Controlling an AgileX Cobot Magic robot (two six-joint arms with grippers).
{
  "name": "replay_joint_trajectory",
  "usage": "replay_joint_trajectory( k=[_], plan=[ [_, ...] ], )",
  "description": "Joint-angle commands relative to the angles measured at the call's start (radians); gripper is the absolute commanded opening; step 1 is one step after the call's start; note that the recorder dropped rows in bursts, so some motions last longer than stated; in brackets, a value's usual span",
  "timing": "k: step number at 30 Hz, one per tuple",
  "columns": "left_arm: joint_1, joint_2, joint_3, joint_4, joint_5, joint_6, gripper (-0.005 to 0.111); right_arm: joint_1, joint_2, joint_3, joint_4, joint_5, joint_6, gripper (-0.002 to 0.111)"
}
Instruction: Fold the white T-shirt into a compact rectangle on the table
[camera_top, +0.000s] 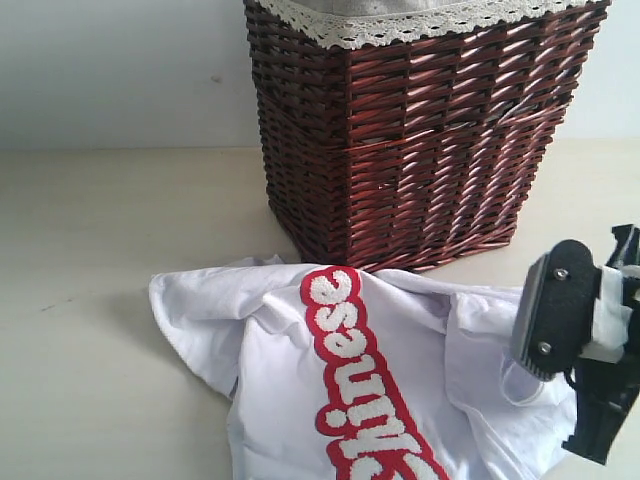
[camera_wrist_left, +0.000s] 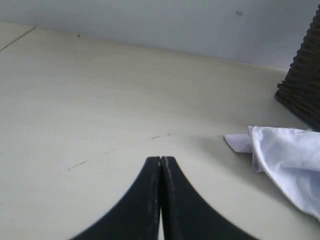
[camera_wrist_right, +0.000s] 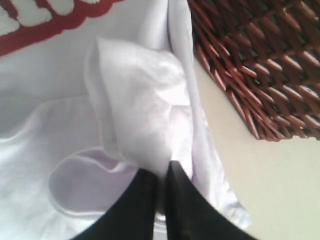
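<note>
Cloth lies in a rumpled heap on the pale bench (camera_top: 90, 300): the white T-shirt (camera_top: 275, 370), spread loose and unfolded, with a red band (camera_top: 345, 345) of fuzzy white letters running aslant across it.

The right pincer (camera_wrist_right: 161, 172) is clenched on the shirt. Its two dark fingers (camera_wrist_right: 132, 210) are pressed together over a bunched fold of white fabric, and that fold rises from between the tips in a soft, puffy lump. From the exterior view, the bulk of the shirt stretches away from this pincer toward the other arm's side. A hemmed loop of cloth hangs just below the black pads. The red band lies well beyond the gripped fold, on the far side of the lump from the fingertips.

A dark brown wicker basket (camera_top: 420, 140) with a lace trim (camera_top: 400, 22) at its rim stands behind the shirt. It is near the right pincer, with a strip of bare bench between its base and the shirt's edge there.

The left pincer (camera_wrist_left: 160, 161) is clenched too, tips meeting, with nothing between them. It hangs over bare bench. One white edge of the shirt lies ahead of it and off toward the basket, clearly apart from its tips. A plain light wall (camera_wrist_left: 150, 25) rises beyond the bench.
</note>
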Motion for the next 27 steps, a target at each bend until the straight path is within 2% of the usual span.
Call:
replay_joint_trajectory(
  k=[1,6,13,18,22,27],
  plan=[
    [-0.005,-0.002,-0.001,-0.005,-0.005,-0.002,0.0,-0.005,-0.168,0.069,-0.001,-0.007,0.001,0.0],
    [-0.005,-0.002,-0.001,-0.005,-0.005,-0.002,0.0,-0.005,-0.387,0.109,-0.001,-0.08,0.016,0.0],
    [-0.005,-0.002,-0.001,-0.005,-0.005,-0.002,0.0,-0.005,-0.736,0.11,-0.001,-0.276,0.265,0.0],
    [-0.005,-0.002,-0.001,-0.005,-0.005,-0.002,0.0,-0.005,-0.874,0.121,-0.001,-0.359,0.318,0.0],
    [-0.005,-0.002,-0.001,-0.005,-0.005,-0.002,0.0,-0.005,-0.888,0.126,-0.001,-0.324,0.322,0.0],
    [-0.005,-0.002,-0.001,-0.005,-0.005,-0.002,0.0,-0.005,-0.888,0.126,-0.001,-0.139,0.43,0.003]
  ],
)
